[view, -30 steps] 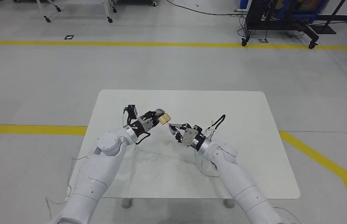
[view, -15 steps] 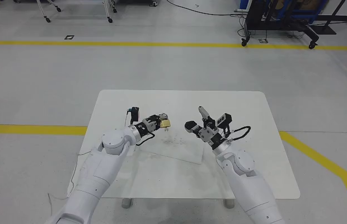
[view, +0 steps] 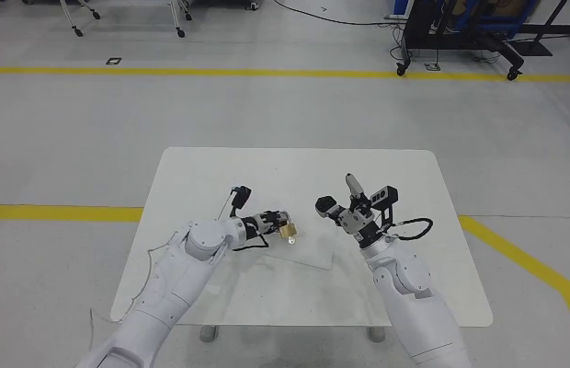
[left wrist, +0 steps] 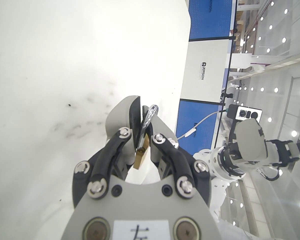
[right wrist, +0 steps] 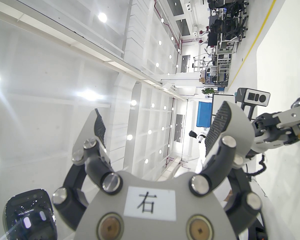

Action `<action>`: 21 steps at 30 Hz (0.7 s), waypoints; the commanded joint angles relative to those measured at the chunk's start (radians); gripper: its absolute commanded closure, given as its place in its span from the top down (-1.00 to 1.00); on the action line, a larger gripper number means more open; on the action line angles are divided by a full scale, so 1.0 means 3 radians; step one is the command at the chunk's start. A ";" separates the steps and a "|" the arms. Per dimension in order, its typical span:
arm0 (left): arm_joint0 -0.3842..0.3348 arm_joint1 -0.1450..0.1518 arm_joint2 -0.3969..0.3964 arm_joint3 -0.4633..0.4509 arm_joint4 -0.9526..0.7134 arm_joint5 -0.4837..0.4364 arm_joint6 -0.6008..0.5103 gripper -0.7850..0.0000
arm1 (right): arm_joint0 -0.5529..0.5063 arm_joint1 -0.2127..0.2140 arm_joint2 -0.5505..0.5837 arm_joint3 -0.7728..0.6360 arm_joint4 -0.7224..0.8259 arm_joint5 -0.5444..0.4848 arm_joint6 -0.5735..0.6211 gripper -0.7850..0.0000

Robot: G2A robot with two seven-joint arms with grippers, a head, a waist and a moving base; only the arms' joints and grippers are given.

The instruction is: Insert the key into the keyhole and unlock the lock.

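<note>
Near the table centre, left gripper is clamped on the brass lock. Right gripper nearby: spread wide, holding nothing.

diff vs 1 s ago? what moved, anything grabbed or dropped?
The right tool pulled back from the padlock toward the robot's right and turned its fingers up; it is open with nothing in it. The left tool carried the padlock nearer the robot and slightly rightward over the table. Unchanged: the left tool stays clamped on the padlock.
</note>
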 commanded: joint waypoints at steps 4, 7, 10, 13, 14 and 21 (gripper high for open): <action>-0.0033 0.0005 -0.0009 0.0038 -0.0019 0.0026 -0.0134 1.00 | 0.0000 0.0000 0.0000 0.0000 0.0000 0.0000 0.0000 1.00; -0.0034 0.0011 -0.0070 0.0036 -0.0075 0.0009 -0.0083 1.00 | 0.0000 0.0000 0.0000 0.0000 0.0000 0.0000 0.0000 1.00; 0.0005 0.0026 -0.0179 -0.0034 -0.0133 -0.0111 0.0079 1.00 | 0.0000 0.0000 0.0000 0.0000 0.0000 0.0000 0.0000 1.00; 0.0087 0.0061 -0.0309 -0.0266 -0.0074 -0.0342 0.0249 1.00 | -0.0007 0.0003 0.0015 -0.0026 -0.0048 -0.0039 -0.0049 1.00; 0.0120 0.0080 -0.0362 -0.0398 -0.0001 -0.0428 0.0296 1.00 | -0.0019 0.0007 0.0044 -0.0041 -0.0143 -0.0141 -0.0109 1.00; 0.0530 0.0243 -0.0755 -0.1650 0.1476 -0.0657 0.1047 1.00 | -0.0167 0.0023 0.0274 -0.0287 -0.0313 -0.0794 -0.0389 1.00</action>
